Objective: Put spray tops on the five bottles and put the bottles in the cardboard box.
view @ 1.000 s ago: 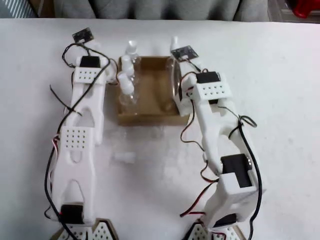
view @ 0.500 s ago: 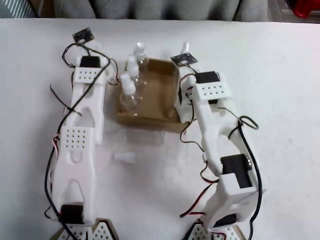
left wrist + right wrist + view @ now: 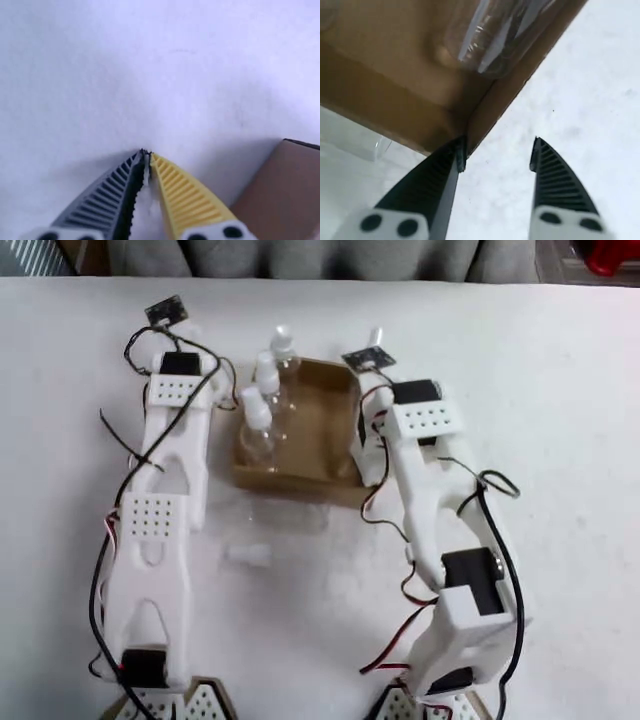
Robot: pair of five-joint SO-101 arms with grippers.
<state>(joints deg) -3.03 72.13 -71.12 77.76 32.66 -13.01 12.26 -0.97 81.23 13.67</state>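
Four clear bottles (image 3: 257, 432) stand in the brown cardboard box (image 3: 315, 435).

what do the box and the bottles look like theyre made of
Box: matte brown cardboard, going by its flat colour and thin walls. Bottles: clear and glossy, likely plastic, possibly glass; the box shows through them.

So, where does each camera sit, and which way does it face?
High view: fixed above the table, looking down on both arms and the cardboard box between them.
Left wrist view: on the left wrist, facing the table; the shut left gripper shows.
Right wrist view: on the right wrist, facing the box's corner; the open right gripper shows.
Shared: all three show the box.
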